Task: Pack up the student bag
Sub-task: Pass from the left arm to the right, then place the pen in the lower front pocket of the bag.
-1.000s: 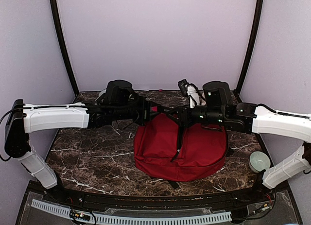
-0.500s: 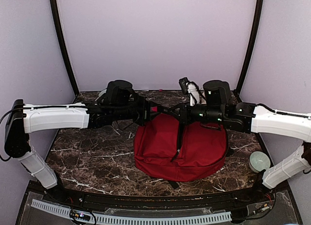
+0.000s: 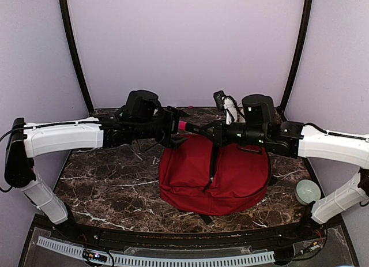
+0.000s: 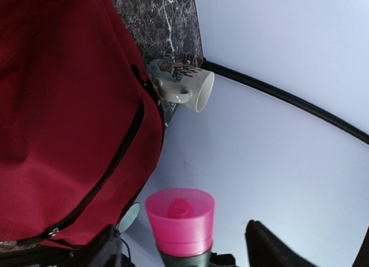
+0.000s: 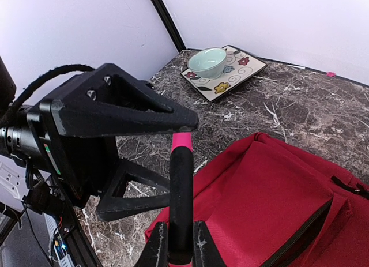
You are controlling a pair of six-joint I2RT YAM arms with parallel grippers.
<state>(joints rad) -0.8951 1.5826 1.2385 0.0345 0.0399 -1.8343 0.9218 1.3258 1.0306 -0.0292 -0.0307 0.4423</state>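
Right fingers [image 5: 180, 238] are clamped on the slim black marker with the hot-pink cap [image 5: 180, 180], gripping it low on the barrel. They finished closing just now. At the same moment the left fingers [image 5: 181, 154] sprang apart. A second ago they were pinched in on the pink end, and now they stand wide open either side of it, not touching it as far as I can see.

Reads to me like a mid-air hand-off, so the marker belongs to the right arm now. I'd guess the left has to back off toward 9 o'clock before anything goes in the bag.

The big soft red fabric backpack [image 3: 230, 175] lies flat on the dark marbled tabletop [image 3: 104, 180], at 6 o'clock from the fingers in the overhead view, a bit right of centre. A dark zip runs down its middle and the stretch I can see looks shut. Can't tell if any compartment is open.
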